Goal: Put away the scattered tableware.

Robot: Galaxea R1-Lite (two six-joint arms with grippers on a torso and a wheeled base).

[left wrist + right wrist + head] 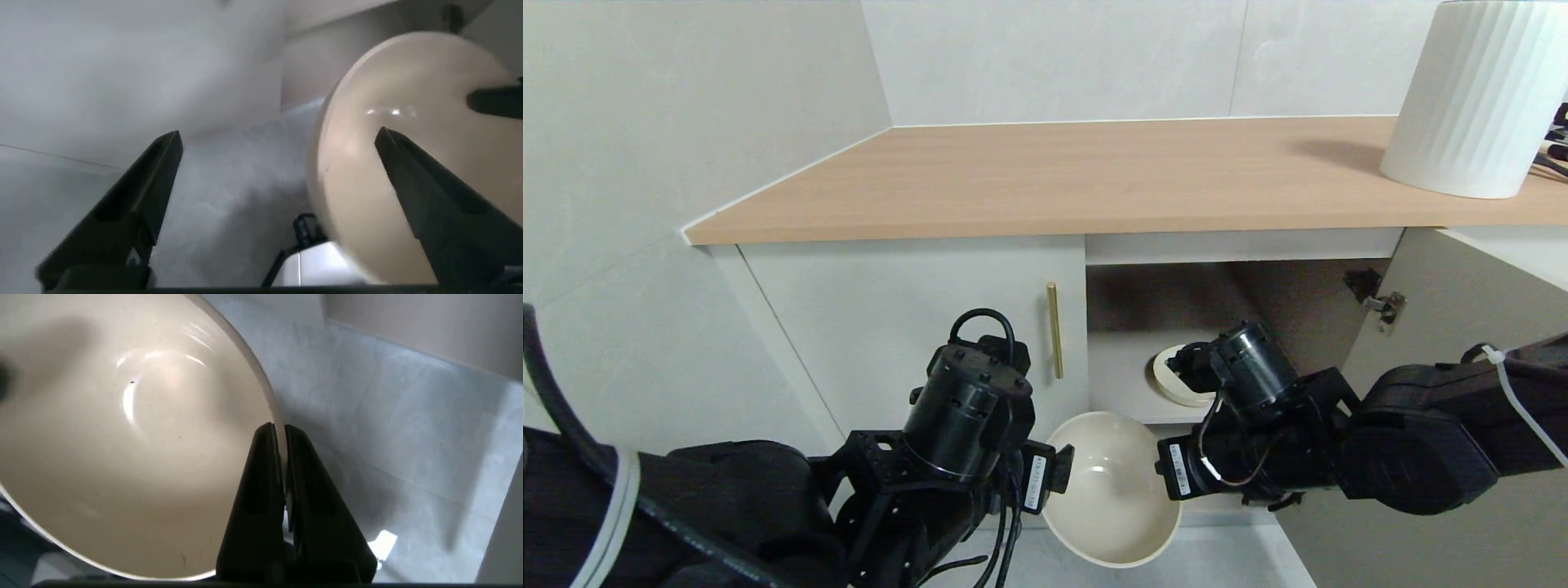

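A cream bowl [1112, 498] hangs tilted in front of the open cabinet, below its shelf. My right gripper [1170, 472] is shut on the bowl's right rim; in the right wrist view its fingers [263, 469] pinch the rim of the bowl [139, 457]. My left gripper [1055, 475] is at the bowl's left side with its fingers spread wide. In the left wrist view, the left gripper [276, 140] stands open and the bowl [359, 188] lies behind one finger [425, 196]; I cannot tell whether they touch. A white dish [1174, 385] lies on the cabinet shelf.
The right cabinet door [1437, 327] stands open; the left door [915, 318] is closed, with a gold handle [1053, 330]. On the wooden countertop [1054, 175], a white ribbed container [1474, 98] stands at the far right. Pale floor [1241, 555] lies below the bowl.
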